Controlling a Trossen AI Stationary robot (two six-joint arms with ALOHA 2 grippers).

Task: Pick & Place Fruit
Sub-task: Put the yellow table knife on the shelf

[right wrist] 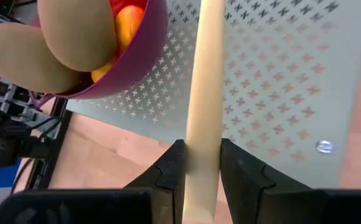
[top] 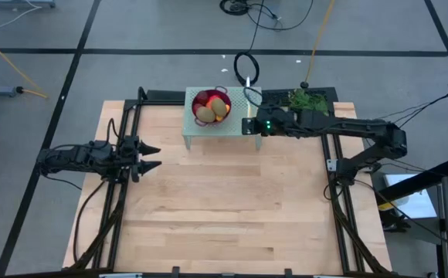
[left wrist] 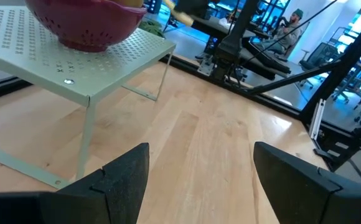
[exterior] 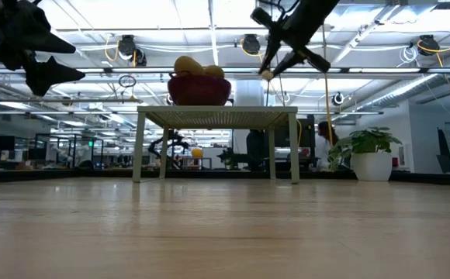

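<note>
Right now my right gripper (right wrist: 196,163) clamps the knife (right wrist: 204,93) over the stand (top: 239,123) beside the fruit (top: 211,108), lifting it; my left gripper (top: 148,157) waits open.

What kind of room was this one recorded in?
Probably an open-plan robotics lab or office. The low view shows ceiling light strips, desks with monitors and a potted plant beyond the wooden table; from above, cables trail over a taped grey floor.
</note>
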